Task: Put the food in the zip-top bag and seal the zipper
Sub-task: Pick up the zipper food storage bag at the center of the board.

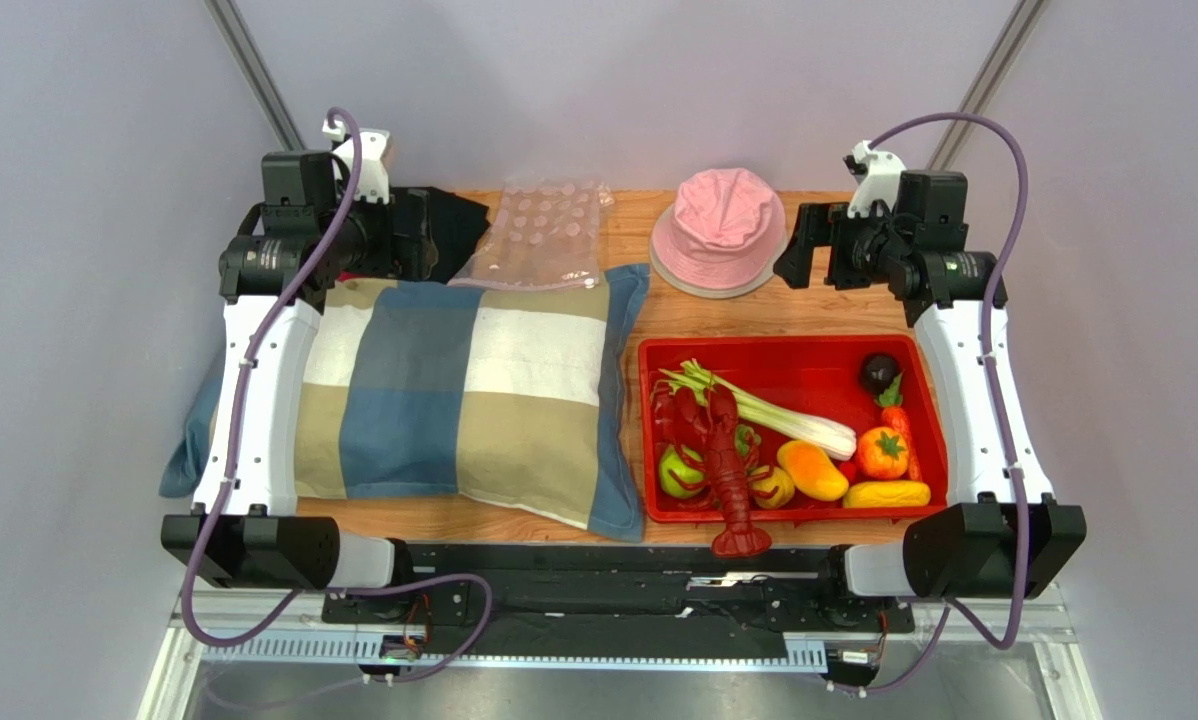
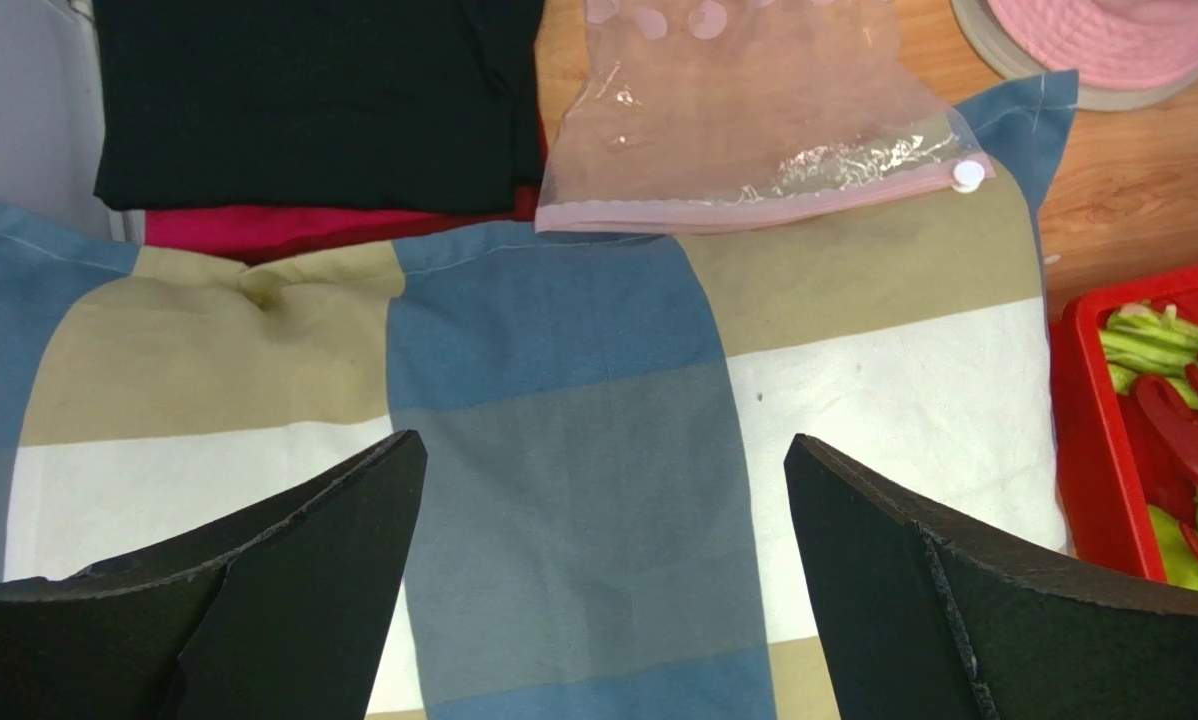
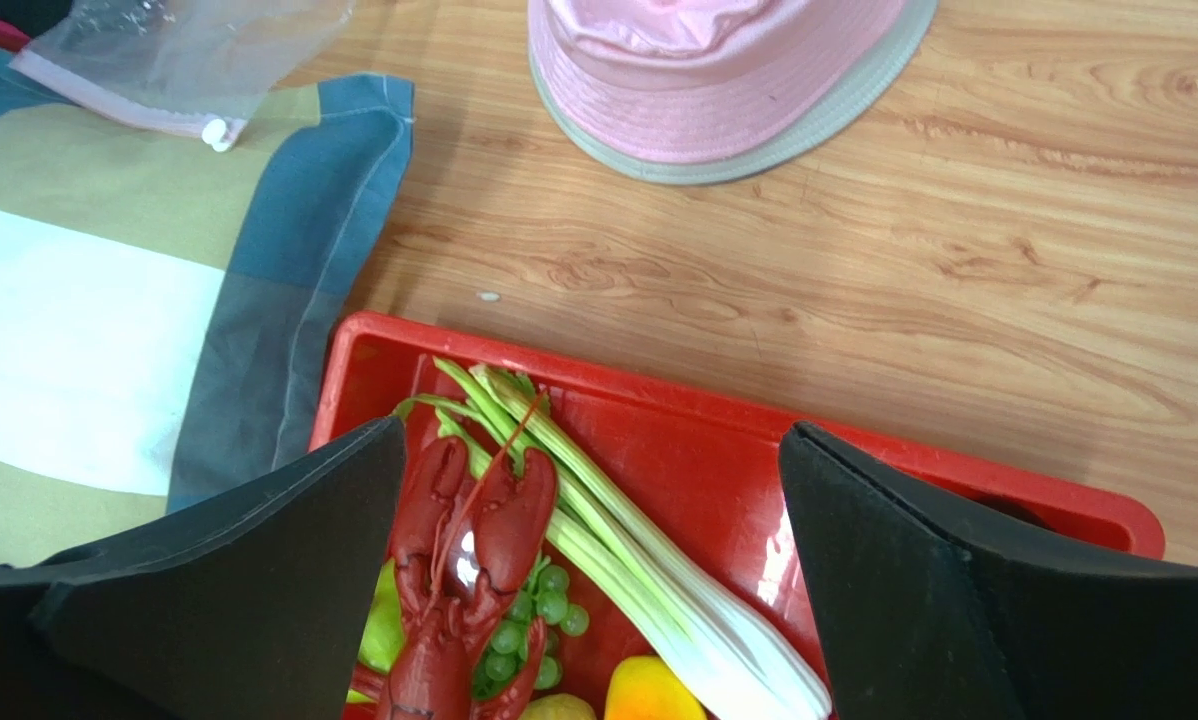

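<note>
The food lies in a red tray (image 1: 786, 350) at the right: a red lobster (image 1: 730, 458), a pale celery stalk (image 1: 778, 413) and a green apple (image 1: 680, 474). The right wrist view shows the lobster (image 3: 463, 570), celery (image 3: 635, 548) and a green grape bunch (image 3: 538, 608). The clear dotted zip-top bag (image 1: 538, 233) lies flat at the back, its mouth edge on the pillow. Its zipper (image 2: 755, 207) is a pink strip with a white slider. My left gripper (image 2: 605, 450) is open and empty above the pillow. My right gripper (image 3: 593, 435) is open and empty above the tray's back edge.
A plaid pillow (image 1: 455, 398) fills the left half of the table. A black cloth (image 2: 305, 90) lies over something pink behind it. A pink hat (image 1: 721, 228) sits at the back centre. The tray also holds an eggplant (image 1: 879, 371), an orange pepper (image 1: 883, 450) and a mango (image 1: 811, 470).
</note>
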Available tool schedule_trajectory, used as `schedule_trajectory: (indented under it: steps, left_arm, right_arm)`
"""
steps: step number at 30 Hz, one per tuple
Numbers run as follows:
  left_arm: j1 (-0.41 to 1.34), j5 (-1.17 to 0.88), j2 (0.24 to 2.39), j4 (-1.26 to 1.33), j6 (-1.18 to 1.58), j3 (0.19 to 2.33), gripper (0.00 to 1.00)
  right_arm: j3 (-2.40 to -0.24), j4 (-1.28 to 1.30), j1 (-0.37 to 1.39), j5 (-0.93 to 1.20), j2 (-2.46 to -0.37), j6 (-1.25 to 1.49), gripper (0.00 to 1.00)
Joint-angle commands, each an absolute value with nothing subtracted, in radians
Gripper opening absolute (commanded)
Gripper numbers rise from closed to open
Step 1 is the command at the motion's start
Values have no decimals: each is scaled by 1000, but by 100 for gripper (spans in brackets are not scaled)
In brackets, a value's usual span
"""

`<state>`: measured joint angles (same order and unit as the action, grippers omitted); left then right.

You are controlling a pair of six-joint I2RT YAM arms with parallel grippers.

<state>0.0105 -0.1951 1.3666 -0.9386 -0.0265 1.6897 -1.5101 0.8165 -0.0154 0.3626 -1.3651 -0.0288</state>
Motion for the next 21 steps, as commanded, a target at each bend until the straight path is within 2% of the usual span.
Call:
schedule_trajectory:
  steps: [1, 14, 21]
  left_arm:
    - [6, -166, 1318, -879, 25, 1690, 99]
    - [6, -156, 1198, -784, 72, 1562, 99]
    - [6, -156, 1111, -765, 55, 1493, 99]
  right_arm:
    - [-1571, 753, -5, 397, -1388, -6, 100]
    - [-1733, 698, 190, 387, -1560, 43, 100]
    - [-1948, 658, 346, 391, -1782, 182, 100]
